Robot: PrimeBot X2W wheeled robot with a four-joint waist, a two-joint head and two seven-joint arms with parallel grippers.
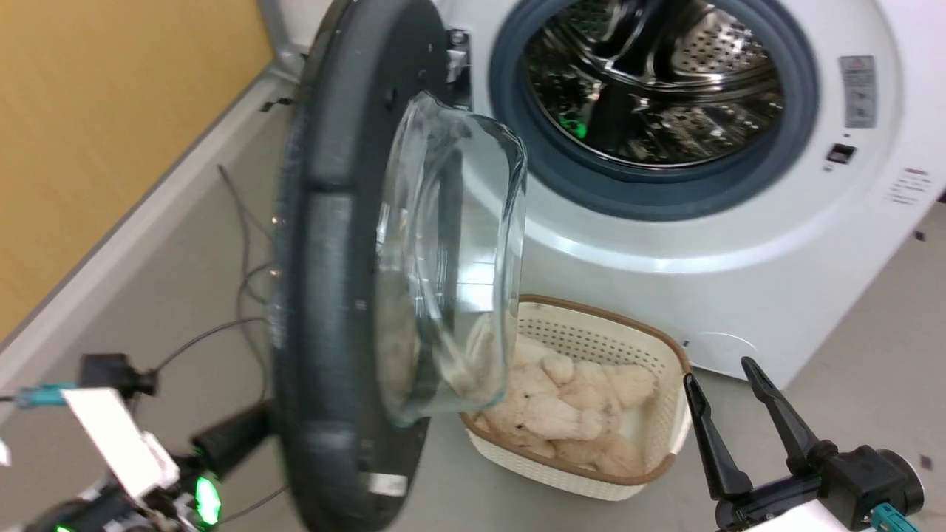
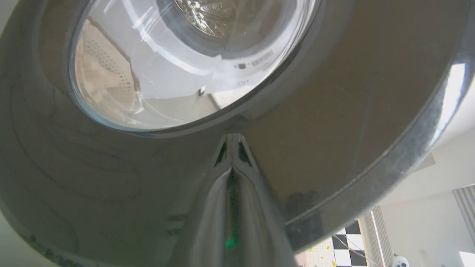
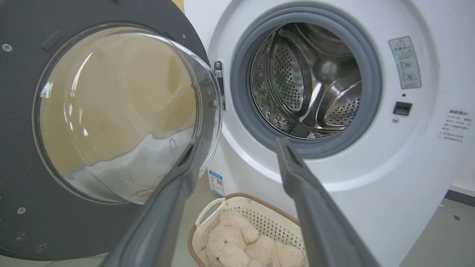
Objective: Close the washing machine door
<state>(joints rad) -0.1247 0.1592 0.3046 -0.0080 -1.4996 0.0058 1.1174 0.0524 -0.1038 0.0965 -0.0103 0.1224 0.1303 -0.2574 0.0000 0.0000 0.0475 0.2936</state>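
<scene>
Two claws are in view. The left claw [image 2: 232,139] is clenched: its two fingers lie together with no gap and nothing between them. Their tips seem to rest on the glossy front of the washing machine door [image 2: 92,178], just below the rim of the round glass window [image 2: 178,63] in the left wrist view. In the head view this claw [image 1: 236,436] reaches behind the outer side of the door [image 1: 318,258], so its tips are hidden there.

The door is open and stands out from the washing machine [image 1: 739,244], nearly edge-on to the head camera. Its matte back and the bulging glass bowl [image 1: 451,244] face the side of the right claw.

The right claw [image 1: 720,380] is released, its fingers wide apart and holding nothing. It is apart from the door and from the machine. In the right wrist view, the back of the door [image 3: 22,148] is to the left of this claw [image 3: 239,144]. The steel drum [image 3: 308,81], inside its grey gasket [image 3: 237,92], is ahead of the claw, between and above its fingertips.

Below and between the fingers a pale basket [image 3: 256,202] stands on the floor [image 1: 872,384], close to the front of the machine. A cream plush toy [image 3: 237,244] lies in it. A blue-and-white sticker [image 3: 216,182] is on the machine's lower front, just above the basket's rim.
</scene>
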